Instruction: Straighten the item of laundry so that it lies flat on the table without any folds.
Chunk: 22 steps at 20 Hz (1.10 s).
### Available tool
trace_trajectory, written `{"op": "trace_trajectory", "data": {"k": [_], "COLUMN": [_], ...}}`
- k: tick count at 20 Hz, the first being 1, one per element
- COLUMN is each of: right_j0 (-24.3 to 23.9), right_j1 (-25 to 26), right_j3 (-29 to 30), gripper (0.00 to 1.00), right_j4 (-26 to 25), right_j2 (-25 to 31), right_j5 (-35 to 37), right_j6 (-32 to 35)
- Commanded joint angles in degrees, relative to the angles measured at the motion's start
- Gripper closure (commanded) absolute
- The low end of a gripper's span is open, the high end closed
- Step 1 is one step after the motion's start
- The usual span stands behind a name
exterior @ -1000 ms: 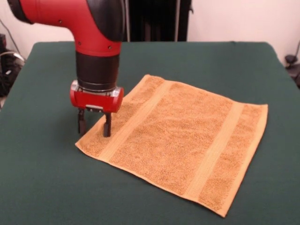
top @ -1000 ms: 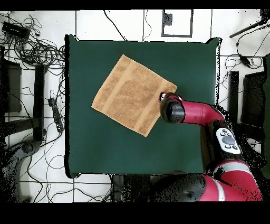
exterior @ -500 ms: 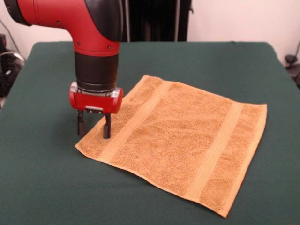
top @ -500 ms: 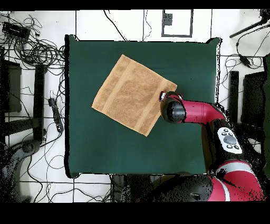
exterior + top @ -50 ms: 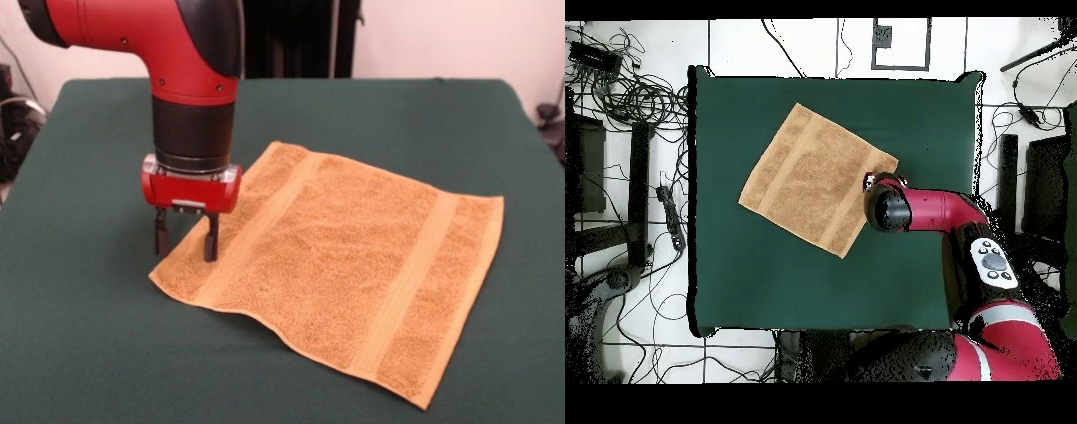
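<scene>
I see one big rectangular surface [image 5: 371, 106] covered in dark green cloth, edges all in the overhead view. Only one thing lies on it: a square orange-tan terry towel [image 5: 344, 256], set diagonally to the surface's sides, two lighter woven bands running near opposite edges. It's spread out mostly flat; from the front I see its near edge ripple up slightly. Bare green cloth all round it.

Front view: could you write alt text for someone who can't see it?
A red and black robot arm reaches down and plants its hand, fingers apart, at the left corner of an orange-tan towel. The towel lies spread on a dark green table, its near edge slightly rippled.
</scene>
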Motion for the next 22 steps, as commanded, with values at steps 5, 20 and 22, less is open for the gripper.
{"op": "trace_trajectory", "data": {"k": [5, 20, 22], "right_j0": [5.4, 9.8, 8.7], "right_j1": [-0.6, -4.3, -5.7], "right_j3": [5.9, 5.5, 7.0], "gripper": [0.00, 0.00, 0.00], "right_j4": [1.4, 0.6, 1.7], "right_j2": [3.5, -3.2, -1.7], "right_j5": [7.9, 14.2, 14.7], "right_j6": [2.2, 1.6, 1.0]}}
